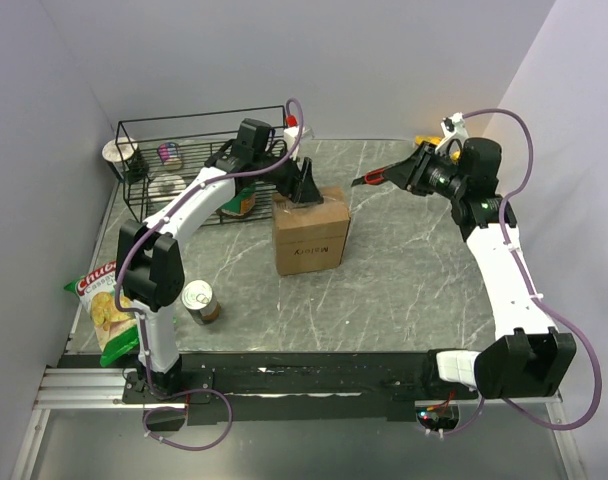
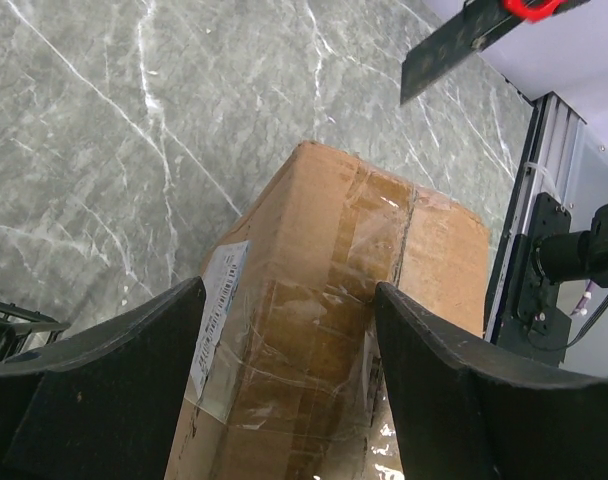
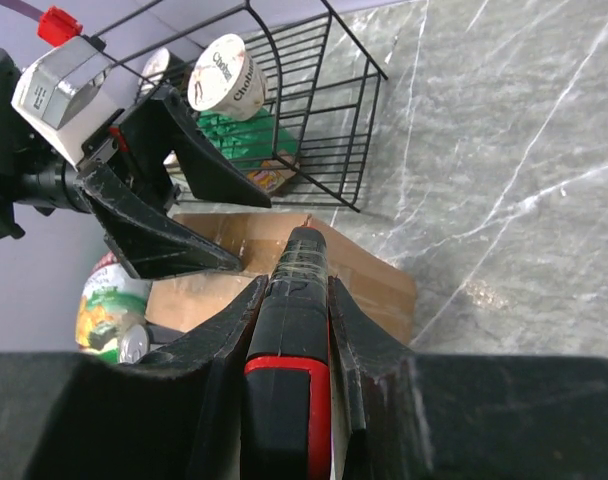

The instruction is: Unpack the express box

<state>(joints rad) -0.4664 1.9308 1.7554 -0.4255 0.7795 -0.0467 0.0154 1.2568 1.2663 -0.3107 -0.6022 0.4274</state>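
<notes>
You're in a robot lab cell, a test rig rather than a home or a shop. The left arm (image 1: 179,215) and right arm (image 1: 504,255) are bolted side by side at the near edge of a grey marble-look counter (image 1: 414,290), with an aluminium rail (image 1: 74,385) running along that edge. Plain pale walls (image 1: 384,60) close it in at the back and on both sides. Purple cables (image 1: 529,125) loop off the arms. What's on the counter reads as staged props: a black wire basket (image 1: 184,125) holding a yoghurt cup (image 3: 224,75), a chip bag (image 1: 102,305), a tin can (image 1: 199,300), and a taped brown express box (image 1: 309,235).
</notes>
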